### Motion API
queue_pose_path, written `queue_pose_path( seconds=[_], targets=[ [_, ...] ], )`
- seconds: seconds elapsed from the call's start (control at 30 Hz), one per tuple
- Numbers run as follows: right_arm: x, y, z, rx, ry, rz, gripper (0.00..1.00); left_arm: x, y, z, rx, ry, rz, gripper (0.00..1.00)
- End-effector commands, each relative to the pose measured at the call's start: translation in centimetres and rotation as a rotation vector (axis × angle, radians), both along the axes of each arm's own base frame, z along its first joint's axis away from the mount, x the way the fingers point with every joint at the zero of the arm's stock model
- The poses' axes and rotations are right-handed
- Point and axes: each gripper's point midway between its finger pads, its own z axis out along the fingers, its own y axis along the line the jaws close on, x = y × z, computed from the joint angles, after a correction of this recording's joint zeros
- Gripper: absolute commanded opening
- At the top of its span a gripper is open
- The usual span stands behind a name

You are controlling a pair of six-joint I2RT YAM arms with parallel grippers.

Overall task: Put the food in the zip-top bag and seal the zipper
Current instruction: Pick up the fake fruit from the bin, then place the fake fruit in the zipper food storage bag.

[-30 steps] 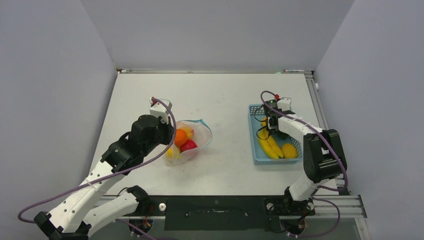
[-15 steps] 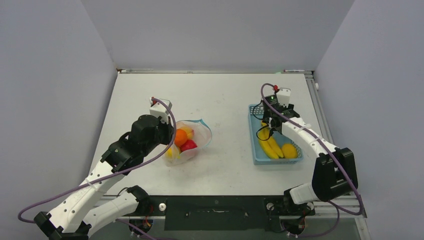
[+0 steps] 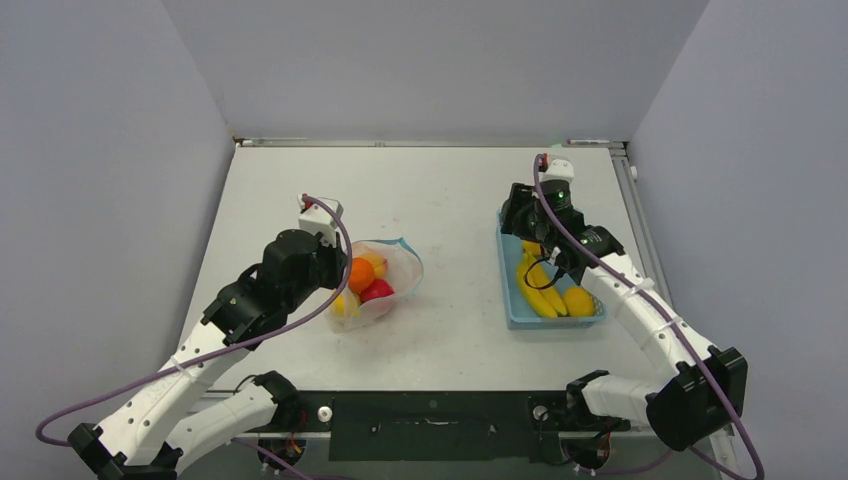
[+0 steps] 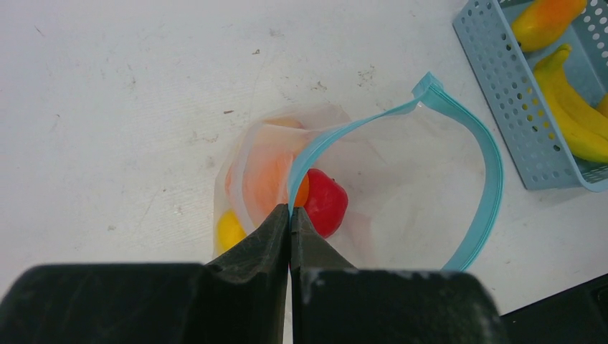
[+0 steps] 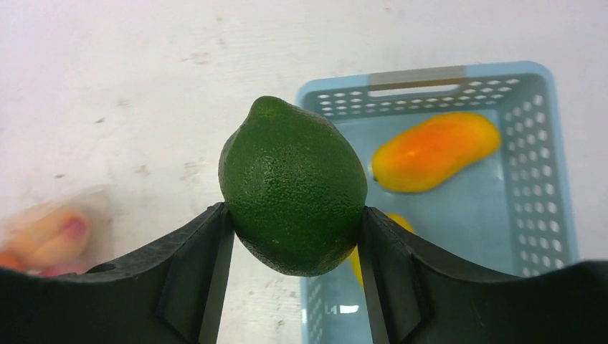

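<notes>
Overhead view: a white bench. The left arm extends to a clear zip-top bag lying left of centre, with an orange fruit and a red fruit inside. The right arm extends over a light blue basket at the right, which holds yellow bananas.

Left wrist view: the left fingers are pressed together on the zipper — the teal strip along the bag's mouth. The mouth gapes in a wide loop. The red and orange fruits and a yellow fruit sit at the bag's bottom, near the fingers.

Right wrist view: the right fingers clamp a green lime by its sides, held in the air — the bench and the basket's rim lie behind it. An orange-yellow fruit lies in the basket.
</notes>
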Motion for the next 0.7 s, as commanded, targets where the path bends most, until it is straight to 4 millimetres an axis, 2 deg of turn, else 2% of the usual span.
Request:
queue_pose_path(
  seconds=[0.0, 0.27, 0.4, 0.67],
  targets=[
    [-0.7, 5.4, 4.8, 0.162, -0.117, 0.26, 0.08, 0.9, 0.0, 1.3, -0.02, -0.056, 0.022, 0.0],
    [-4.7, 11.7, 8.5, 0.252, -0.177, 0.564, 0.12, 1.1, 0.2, 1.0, -0.006, -0.052, 0.034, 0.0],
    [-7.1, 14.8, 9.4, 0.256, -0.194, 0.683, 0.14, 1.2, 0.2, 1.0, -0.003, -0.053, 0.035, 0.0],
    [-10.8, 19.5, 11.1, 0.246, -0.24, 0.845, 0.15, 1.3, 0.3, 0.9, 0.002, -0.056, 0.037, 0.0]
  ],
)
